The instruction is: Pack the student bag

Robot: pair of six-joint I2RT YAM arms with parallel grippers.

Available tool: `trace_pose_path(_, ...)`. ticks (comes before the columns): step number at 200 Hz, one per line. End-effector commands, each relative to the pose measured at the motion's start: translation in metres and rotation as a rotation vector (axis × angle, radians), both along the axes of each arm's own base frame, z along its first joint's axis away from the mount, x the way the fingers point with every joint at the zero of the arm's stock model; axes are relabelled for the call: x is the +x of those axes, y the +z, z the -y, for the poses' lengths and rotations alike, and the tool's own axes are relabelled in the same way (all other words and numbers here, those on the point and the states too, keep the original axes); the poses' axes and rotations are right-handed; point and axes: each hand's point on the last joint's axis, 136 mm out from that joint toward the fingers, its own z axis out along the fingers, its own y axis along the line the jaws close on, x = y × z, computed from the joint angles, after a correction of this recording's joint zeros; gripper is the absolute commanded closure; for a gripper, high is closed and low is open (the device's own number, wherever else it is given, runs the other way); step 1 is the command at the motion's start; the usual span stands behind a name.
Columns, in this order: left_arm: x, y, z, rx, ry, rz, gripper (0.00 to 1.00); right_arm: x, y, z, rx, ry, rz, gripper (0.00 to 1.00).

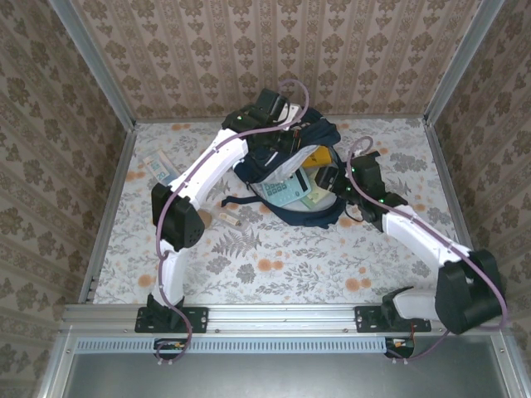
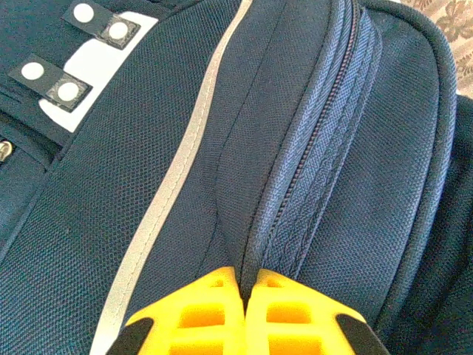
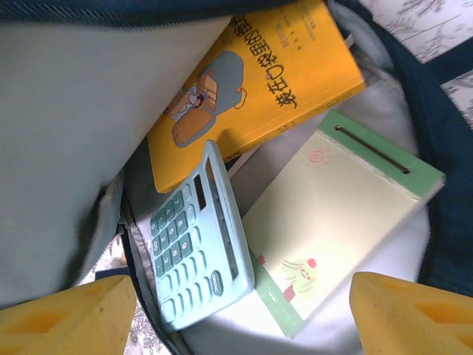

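The bag (image 1: 325,133) lies mid-back on the table (image 1: 274,274), its mouth open under my right gripper (image 3: 244,314), whose fingers stand wide apart. Inside, a yellow book (image 3: 259,81), calculator (image 3: 196,237) and notepad (image 3: 332,214) crowd together. My left gripper (image 2: 246,285) is clamped on a fold of the bag by its zipper (image 2: 310,148). The near table is open. A pale packet (image 1: 162,170) lies well left.

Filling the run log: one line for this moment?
left gripper: shut on bag | right gripper: open over bag mouth | inside: yellow book, calculator, notepad
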Motion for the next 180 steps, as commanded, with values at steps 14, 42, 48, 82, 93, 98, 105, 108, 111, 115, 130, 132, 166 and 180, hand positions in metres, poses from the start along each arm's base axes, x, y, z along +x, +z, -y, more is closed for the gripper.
trace_pose_path(14,-0.029,0.035,-0.006,-0.061,-0.09,0.068,1.0,-0.023,0.017,0.02,-0.025,-0.028,-0.004,0.18)
trace_pose_path(42,-0.045,0.021,-0.015,-0.044,-0.119,0.059,1.0,-0.023,0.044,0.017,0.026,-0.015,-0.006,0.15)
trace_pose_path(48,-0.048,0.018,-0.016,-0.041,-0.123,0.055,1.0,-0.021,0.049,0.014,0.042,-0.007,-0.006,0.15)
trace_pose_path(82,-0.061,0.004,-0.022,-0.024,-0.137,0.036,1.0,0.0,0.065,0.006,0.14,-0.018,-0.026,0.12)
trace_pose_path(93,-0.064,0.001,-0.024,-0.019,-0.142,0.032,1.0,0.01,0.064,0.004,0.176,-0.021,-0.049,0.12)
trace_pose_path(98,-0.066,0.0,-0.024,-0.019,-0.148,0.032,1.0,0.014,0.064,0.002,0.189,-0.019,-0.061,0.12)
trace_pose_path(105,-0.069,-0.001,-0.024,-0.019,-0.155,0.034,1.0,0.02,0.062,-0.001,0.199,-0.013,-0.083,0.12)
trace_pose_path(108,-0.07,-0.001,-0.024,-0.019,-0.154,0.036,1.0,0.022,0.061,-0.003,0.202,-0.009,-0.092,0.12)
trace_pose_path(111,-0.07,-0.001,-0.025,-0.02,-0.154,0.037,1.0,0.025,0.061,-0.005,0.204,-0.004,-0.1,0.12)
trace_pose_path(115,-0.071,-0.002,-0.025,-0.021,-0.156,0.037,1.0,0.028,0.061,-0.007,0.206,0.003,-0.108,0.12)
trace_pose_path(130,-0.074,-0.003,-0.026,-0.02,-0.161,0.039,1.0,0.041,0.052,-0.014,0.214,0.015,-0.154,0.12)
trace_pose_path(132,-0.074,-0.003,-0.026,-0.019,-0.161,0.04,1.0,0.042,0.051,-0.014,0.213,0.015,-0.162,0.12)
trace_pose_path(166,-0.073,-0.01,-0.026,0.0,-0.159,0.035,1.0,0.058,0.033,-0.022,0.179,0.04,-0.262,0.17)
trace_pose_path(180,-0.073,-0.01,-0.026,0.003,-0.155,0.036,1.0,0.059,0.023,-0.025,0.177,0.055,-0.293,0.29)
